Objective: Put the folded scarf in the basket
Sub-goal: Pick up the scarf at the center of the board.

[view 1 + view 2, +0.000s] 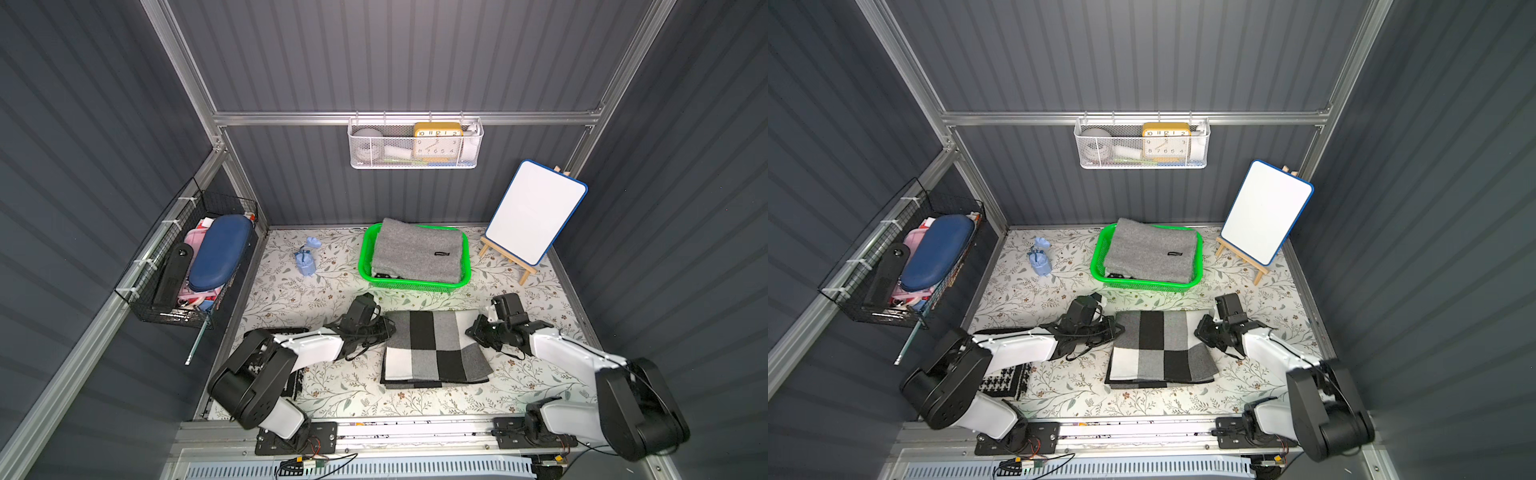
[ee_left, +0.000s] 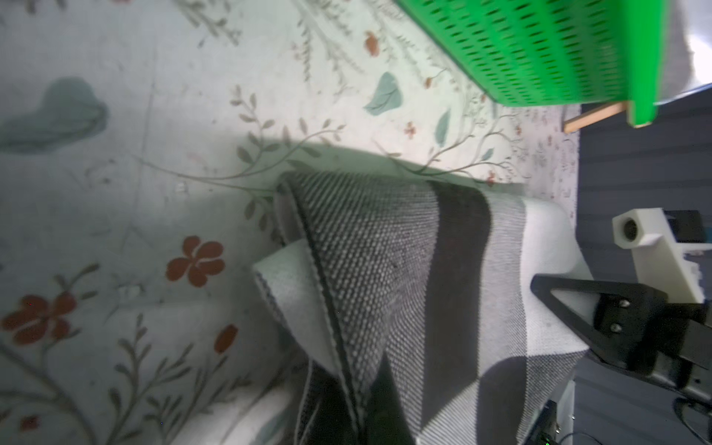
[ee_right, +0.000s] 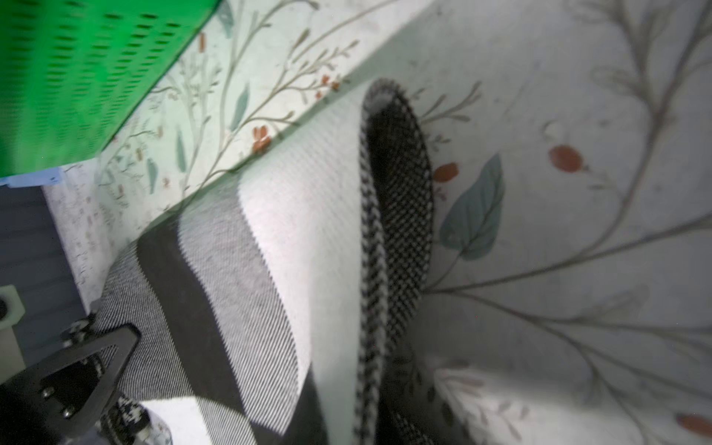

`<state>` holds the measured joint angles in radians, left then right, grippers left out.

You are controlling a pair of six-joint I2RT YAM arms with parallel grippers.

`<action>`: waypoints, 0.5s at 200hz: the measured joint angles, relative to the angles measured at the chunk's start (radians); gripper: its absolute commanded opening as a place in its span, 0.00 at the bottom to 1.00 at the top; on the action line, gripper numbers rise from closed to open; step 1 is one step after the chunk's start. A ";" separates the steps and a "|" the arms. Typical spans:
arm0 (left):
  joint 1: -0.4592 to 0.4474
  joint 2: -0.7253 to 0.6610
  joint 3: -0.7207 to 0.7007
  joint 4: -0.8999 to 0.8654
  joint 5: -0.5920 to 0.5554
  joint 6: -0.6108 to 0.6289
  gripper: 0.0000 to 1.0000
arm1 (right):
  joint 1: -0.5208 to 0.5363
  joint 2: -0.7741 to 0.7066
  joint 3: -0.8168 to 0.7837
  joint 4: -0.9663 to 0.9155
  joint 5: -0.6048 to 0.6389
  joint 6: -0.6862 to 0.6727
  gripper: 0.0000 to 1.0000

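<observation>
1. Top views both show the folded scarf (image 1: 434, 347), black, white and grey checks, lying on the flowery desk (image 1: 324, 286). It's near the green basket (image 1: 415, 286) on the robot's side, not in it.
2. The basket's got a grey folded cloth (image 1: 417, 249) filling most of it.
3. The left tool (image 1: 387, 328) is clenched on the scarf's left edge, and the right tool (image 1: 473, 330) is clenched on its right edge.
4. Both wrist views show the scarf's edge bunched up right by the lens, with the basket's green mesh wall beyond.
</observation>
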<state>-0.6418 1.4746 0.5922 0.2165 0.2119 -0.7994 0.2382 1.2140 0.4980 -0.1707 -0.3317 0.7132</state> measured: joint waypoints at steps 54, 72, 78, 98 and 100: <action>-0.003 -0.356 -0.016 -0.010 -0.023 0.072 0.00 | 0.023 -0.446 -0.042 -0.029 -0.042 0.045 0.00; -0.003 -0.363 0.013 -0.021 -0.041 0.098 0.00 | 0.026 -0.503 -0.042 -0.010 -0.031 0.065 0.00; -0.003 -0.353 0.027 -0.027 -0.048 0.107 0.00 | 0.026 -0.509 -0.036 -0.007 -0.023 0.070 0.00; -0.003 -0.289 0.111 -0.060 -0.082 0.147 0.00 | 0.026 -0.468 0.019 -0.010 -0.003 0.074 0.00; -0.003 -0.283 0.120 -0.063 -0.085 0.150 0.00 | 0.026 -0.462 0.027 -0.010 -0.002 0.074 0.00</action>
<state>-0.6445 1.1915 0.7124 0.1539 0.1272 -0.6491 0.2646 0.7525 0.5255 -0.1810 -0.3336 0.7872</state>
